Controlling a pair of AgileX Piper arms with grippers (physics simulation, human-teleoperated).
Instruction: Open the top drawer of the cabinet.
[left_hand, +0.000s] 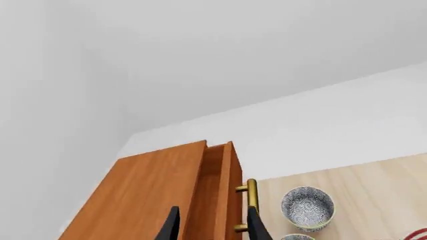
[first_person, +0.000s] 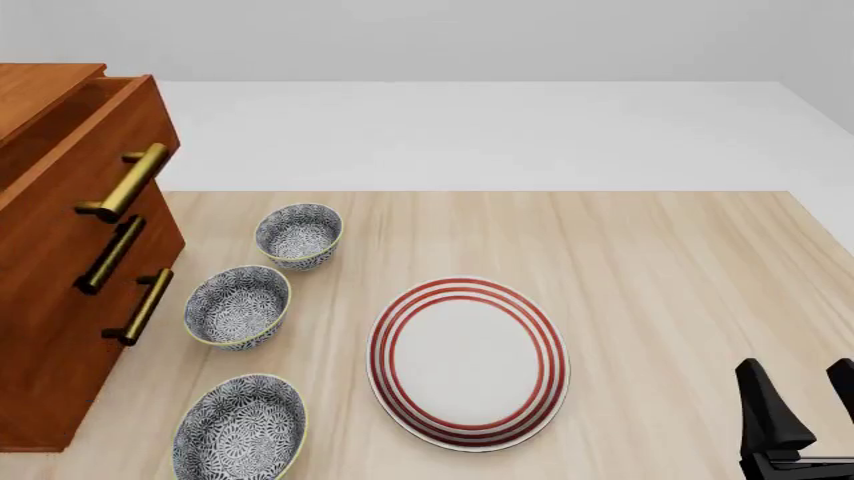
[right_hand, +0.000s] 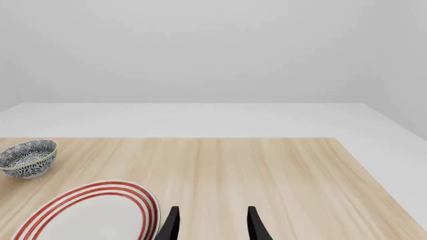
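Your left claw (left_hand: 212, 225), black fingers apart, straddles the reddish-brown wooden top drawer's (left_hand: 219, 192) front; its brass bar handle (left_hand: 251, 205) runs alongside one finger.

The front camera looks forward and down from above the table (first_person: 667, 260), taking in the cabinet (first_person: 54, 330) at its left edge, three bowls, a striped plate (first_person: 467, 362) and the right gripper (first_person: 801, 405) low at right. The left wrist camera sits close above the cabinet (left_hand: 147, 195), tilted steeply, past the left gripper (left_hand: 212, 225) toward wall and floor; it shares the cabinet, a handle (left_hand: 251, 197) and two bowls (left_hand: 307, 208) with the front view. The right wrist camera rides low and level near the table (right_hand: 267, 170), facing the far wall, sharing the plate (right_hand: 93, 212) and a bowl (right_hand: 28, 157).
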